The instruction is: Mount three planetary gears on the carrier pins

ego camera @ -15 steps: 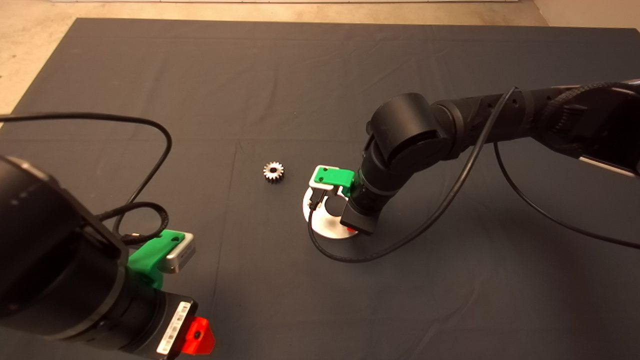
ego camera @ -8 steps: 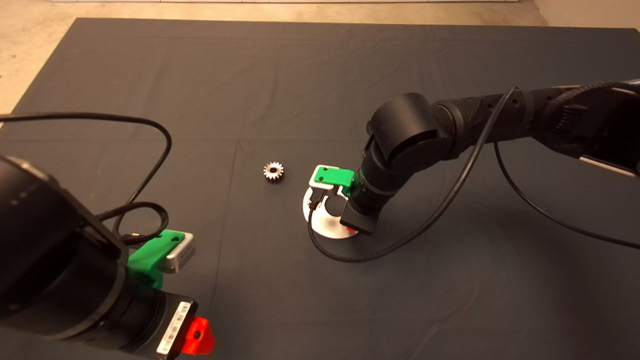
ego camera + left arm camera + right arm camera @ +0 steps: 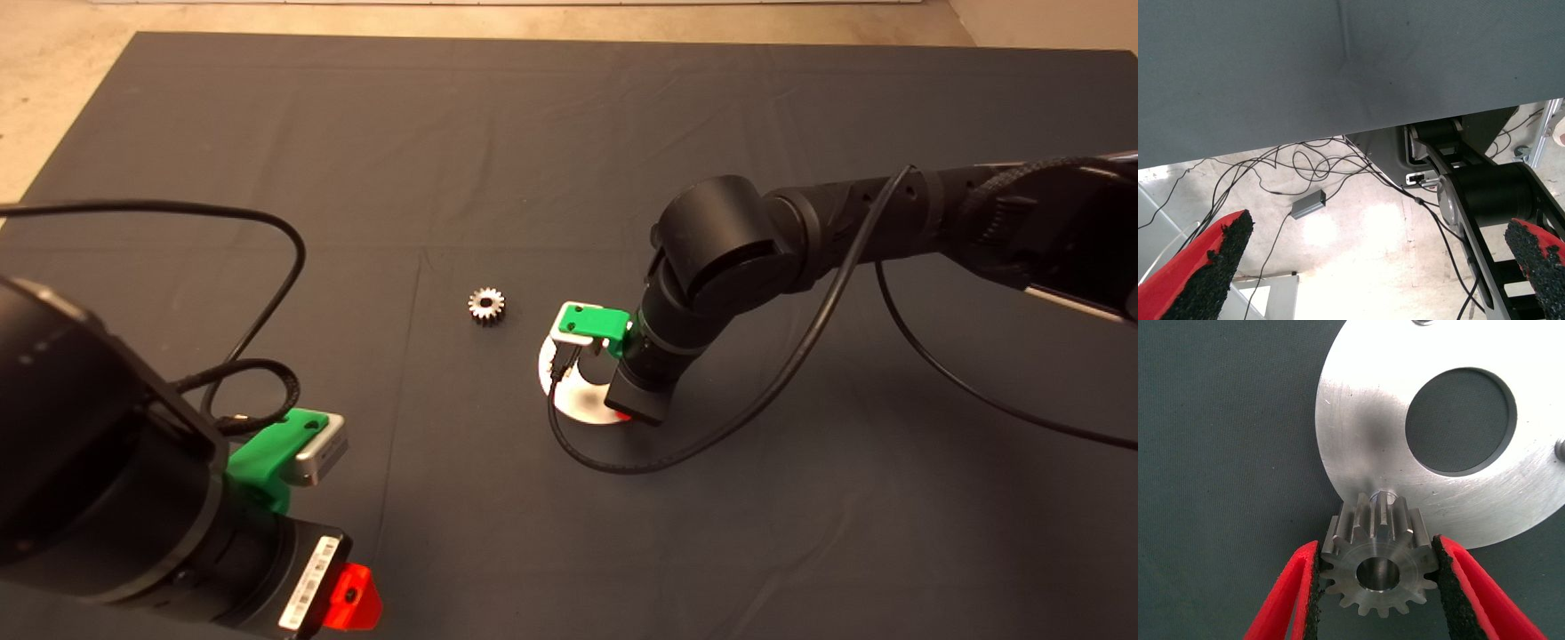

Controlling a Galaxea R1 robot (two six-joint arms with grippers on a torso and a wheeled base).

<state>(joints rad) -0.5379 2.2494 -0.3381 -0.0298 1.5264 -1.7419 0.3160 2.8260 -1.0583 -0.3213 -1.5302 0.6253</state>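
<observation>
A planetary gear (image 3: 1379, 563) is clamped between the right gripper (image 3: 1376, 600) fingers above the carrier disc (image 3: 1358, 433) rim. Next, its bore must be aligned with a carrier pin (image 3: 1559, 447). The left gripper (image 3: 1371, 267) is parked with fingers spread, holding nothing.

The right end effector (image 3: 1378, 587) with its gear (image 3: 1379, 565) blocks the disc (image 3: 1365, 447) edge just ahead. A loose gear (image 3: 486, 305) lies off to its side, bare mat (image 3: 498, 151) around.

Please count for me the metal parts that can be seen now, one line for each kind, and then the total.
Small dark-silver toothed metal gears: 2 (one loose on the mat, one in the right pincer)
Flat silvery round metal disc: 1
Short silver pins visible on the disc: 3
Total: 6
</observation>
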